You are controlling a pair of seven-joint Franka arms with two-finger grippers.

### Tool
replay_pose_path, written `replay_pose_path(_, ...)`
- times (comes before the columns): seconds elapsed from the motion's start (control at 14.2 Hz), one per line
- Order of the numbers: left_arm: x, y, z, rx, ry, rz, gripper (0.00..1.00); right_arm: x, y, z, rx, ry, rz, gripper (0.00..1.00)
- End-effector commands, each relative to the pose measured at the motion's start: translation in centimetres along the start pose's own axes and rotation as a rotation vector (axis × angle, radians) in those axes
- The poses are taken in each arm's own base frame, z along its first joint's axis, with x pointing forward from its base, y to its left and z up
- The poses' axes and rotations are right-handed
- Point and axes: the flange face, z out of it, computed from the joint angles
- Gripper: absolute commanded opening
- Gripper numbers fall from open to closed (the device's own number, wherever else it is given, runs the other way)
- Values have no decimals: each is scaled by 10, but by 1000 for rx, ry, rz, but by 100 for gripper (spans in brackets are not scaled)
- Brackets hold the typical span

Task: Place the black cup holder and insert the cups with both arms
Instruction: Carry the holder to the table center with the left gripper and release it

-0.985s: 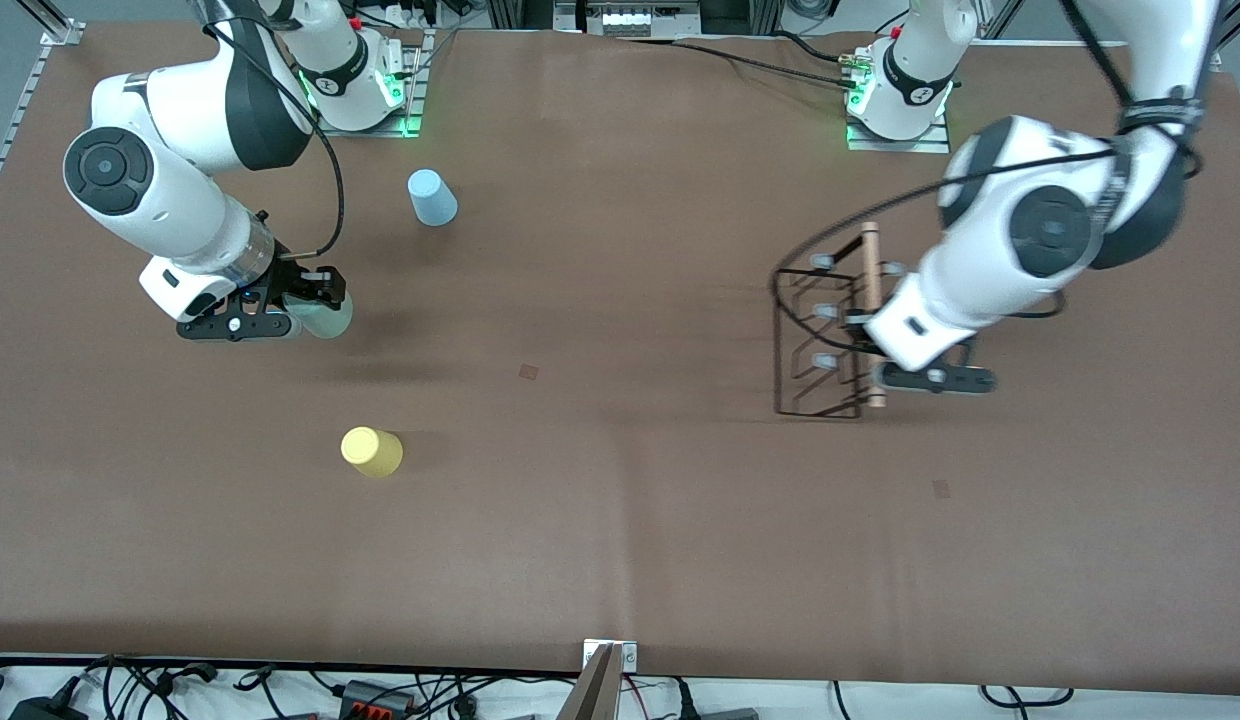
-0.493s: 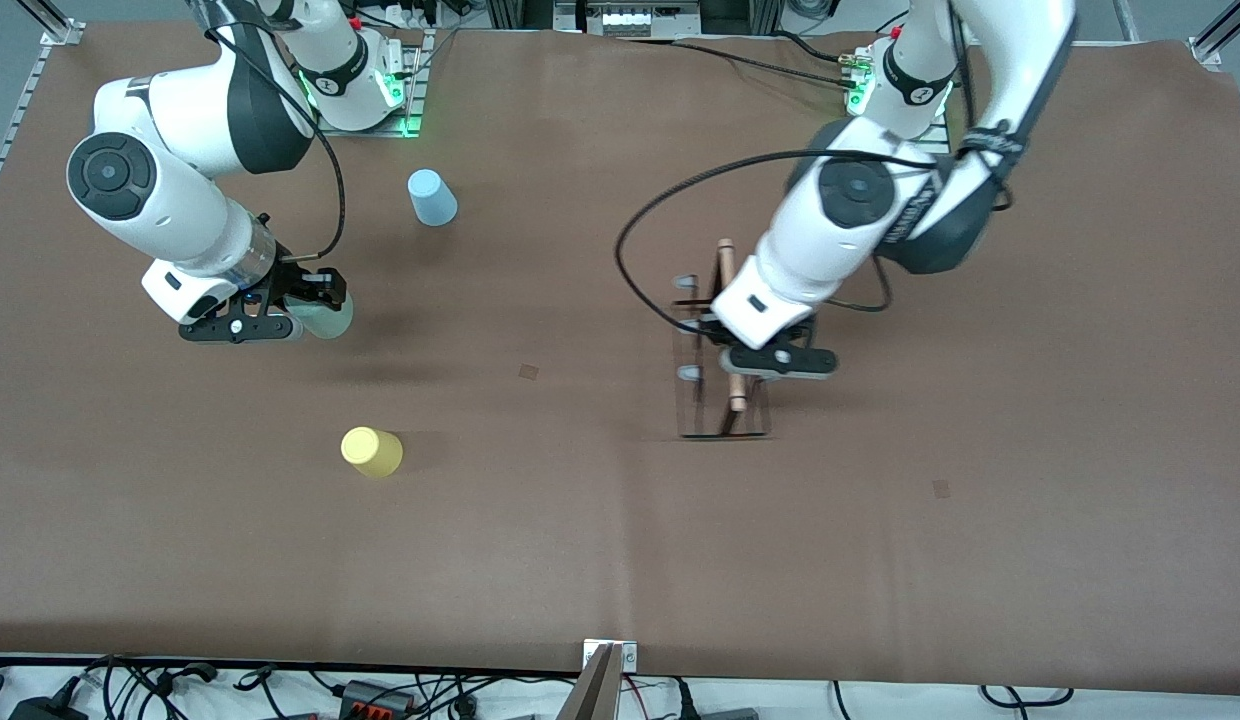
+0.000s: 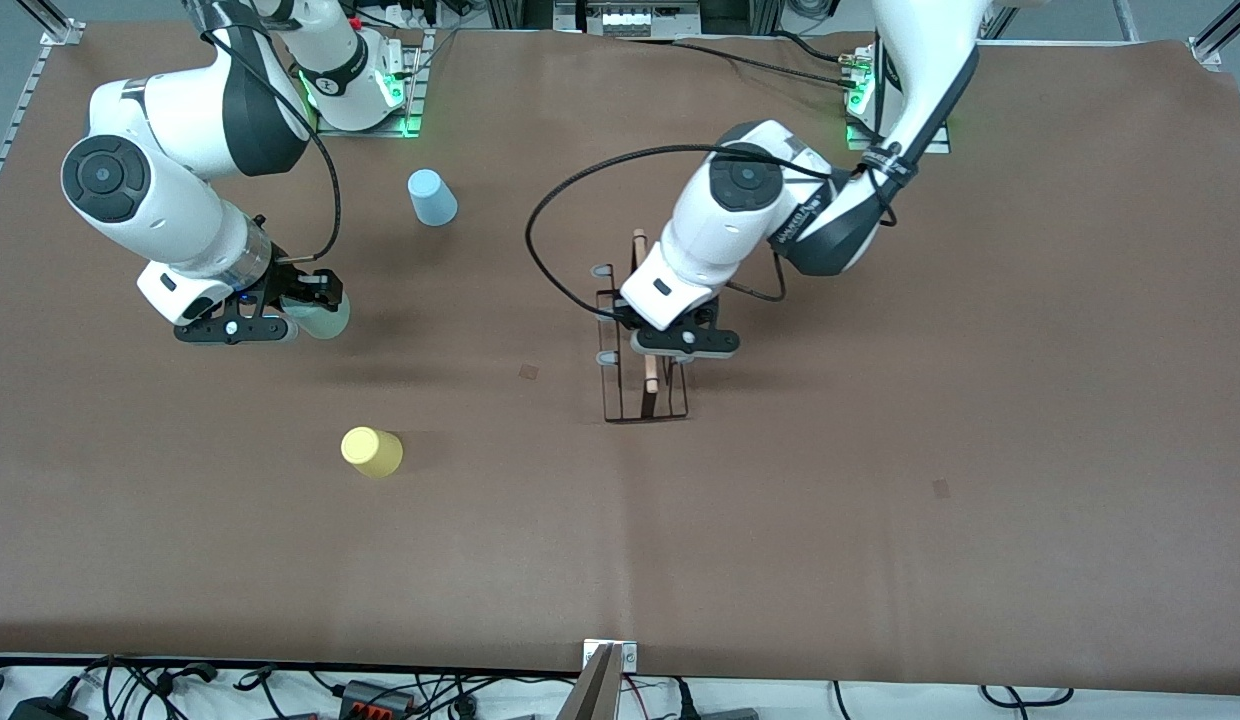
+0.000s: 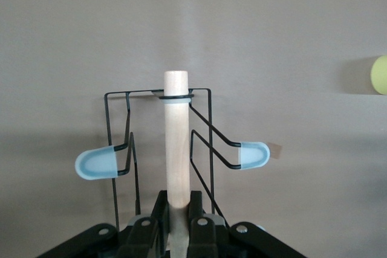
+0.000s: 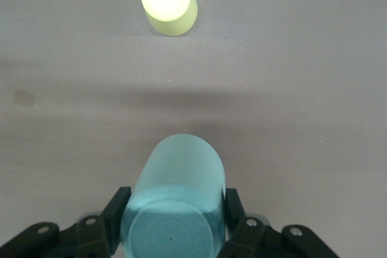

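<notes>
Left gripper [image 3: 672, 352] clamps the black cup holder's [image 3: 640, 385] wooden rod [image 4: 176, 143] for placement; right gripper [image 3: 280, 312] grips the mint cup [image 5: 175, 200] for insertion.

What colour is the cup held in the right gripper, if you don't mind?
Pale mint green: the cup in the right gripper shows best in the right wrist view.

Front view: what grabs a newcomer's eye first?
The left gripper is shut on the wooden rod of the black cup holder, mid-table. Toward the right arm's end, the right gripper is shut on the mint green cup. The yellow cup stands nearer the camera, the light blue cup farther.
</notes>
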Motion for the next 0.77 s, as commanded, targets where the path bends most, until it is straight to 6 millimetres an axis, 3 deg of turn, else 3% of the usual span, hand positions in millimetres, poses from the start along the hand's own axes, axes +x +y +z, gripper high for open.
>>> replay_pose_path(0.0,-5,22,-4,-17,5,-9,1,-2,1,-1,-10,-11,-12,16)
replay_pose_path(0.35,-19,30,24,29,-2,38,1,-1,3,-1,-10,-11,-4,17)
replay_pose_path(0.56,-20,30,26,28,-3,27,1,-1,2,-1,-10,-11,0,19)
replay_pose_path(0.63,-19,29,26,28,-2,24,4,-1,2,-1,-10,-11,0,19)
replay_pose_path(0.7,-18,29,24,26,0,16,23,-1,2,-2,-10,-10,0,19)
